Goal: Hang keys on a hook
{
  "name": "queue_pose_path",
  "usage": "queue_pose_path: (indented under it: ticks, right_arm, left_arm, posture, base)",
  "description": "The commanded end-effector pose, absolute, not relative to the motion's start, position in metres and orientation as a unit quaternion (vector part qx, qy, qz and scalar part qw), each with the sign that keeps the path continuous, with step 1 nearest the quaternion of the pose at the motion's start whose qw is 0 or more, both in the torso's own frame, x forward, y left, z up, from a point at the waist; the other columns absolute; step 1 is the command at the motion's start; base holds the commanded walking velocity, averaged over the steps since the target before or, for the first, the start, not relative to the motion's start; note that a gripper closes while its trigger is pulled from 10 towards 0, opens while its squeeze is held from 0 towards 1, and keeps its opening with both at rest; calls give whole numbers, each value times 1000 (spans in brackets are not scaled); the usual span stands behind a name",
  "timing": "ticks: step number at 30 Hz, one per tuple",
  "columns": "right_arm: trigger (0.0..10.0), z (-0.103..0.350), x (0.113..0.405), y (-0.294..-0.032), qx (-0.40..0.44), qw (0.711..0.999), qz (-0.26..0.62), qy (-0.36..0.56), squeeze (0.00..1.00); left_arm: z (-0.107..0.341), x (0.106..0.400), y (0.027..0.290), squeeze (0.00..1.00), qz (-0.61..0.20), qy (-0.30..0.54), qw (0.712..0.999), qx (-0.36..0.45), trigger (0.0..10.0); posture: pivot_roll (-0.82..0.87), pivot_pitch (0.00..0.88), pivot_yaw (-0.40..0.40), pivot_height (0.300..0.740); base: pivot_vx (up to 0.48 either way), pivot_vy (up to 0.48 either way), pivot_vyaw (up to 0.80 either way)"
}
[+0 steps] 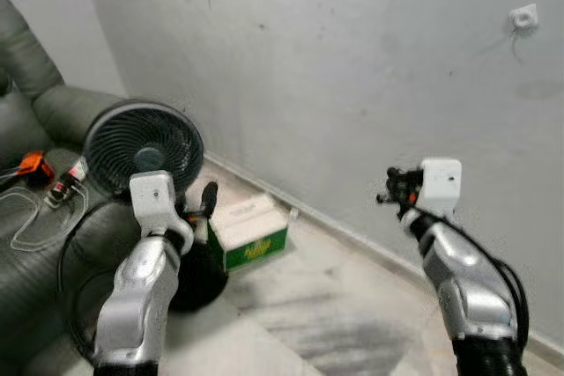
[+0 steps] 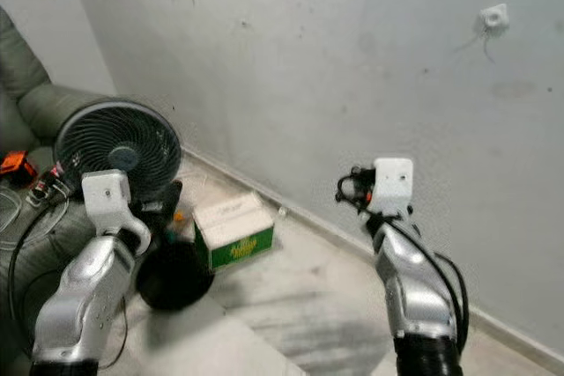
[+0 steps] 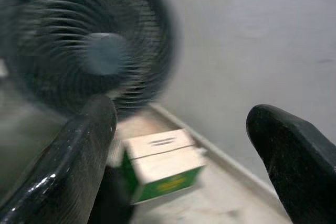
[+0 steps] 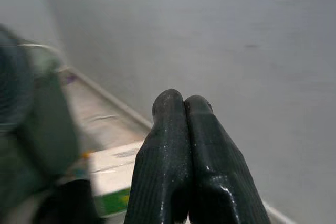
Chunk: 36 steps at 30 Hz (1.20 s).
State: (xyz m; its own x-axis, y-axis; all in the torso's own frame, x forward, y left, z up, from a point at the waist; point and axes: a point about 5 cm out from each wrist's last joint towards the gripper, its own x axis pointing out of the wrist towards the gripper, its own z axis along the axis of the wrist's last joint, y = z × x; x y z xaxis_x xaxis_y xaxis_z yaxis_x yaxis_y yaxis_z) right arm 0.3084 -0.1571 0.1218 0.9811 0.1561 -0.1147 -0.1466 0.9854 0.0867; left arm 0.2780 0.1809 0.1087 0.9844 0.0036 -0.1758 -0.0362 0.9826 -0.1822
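Grippers: two, mine | left gripper [image 3: 181,156] fingers spread, holding nothing | right gripper [image 4: 184,129] fingers pressed together, keys not discernible | one green-and-white box [image 1: 249,233] on floor | one black fan [image 1: 144,147] | one white wall hook [image 1: 523,17] high on wall

Two silver arms are raised in front of the robot, forearms angled upward. The left hand [image 3: 181,145] has its two black fingers [image 3: 79,156] spread wide apart. The right hand [image 4: 184,103] is lifted slightly higher, and its two black fingers [image 4: 163,150] are pressed together along their length, tips touching.
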Motion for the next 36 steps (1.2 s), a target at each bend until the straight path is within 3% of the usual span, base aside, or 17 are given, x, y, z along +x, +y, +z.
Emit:
queue_pose_path:
  ticks: [1,17,36]
  right_arm:
    - [10000,128,309,-166,32,996,62,50,0]
    - [10000,132,303,-167,23,997,53,49,0]
    - [10000,142,298,-165,22,998,43,49,0]
  left_arm:
    - [112,280,176,0,5,85,992,-92,10000]
    - [120,277,167,0,-7,74,994,-86,10000]
    - [124,274,161,0,-38,85,991,-98,10000]
  posture:
    - [41,0,4,740]
    - [21,0,5,740]
    - [-34,24,33,740]
  base:
    - [0,480,0]
    - [0,60,0]
    - [0,0,-777]
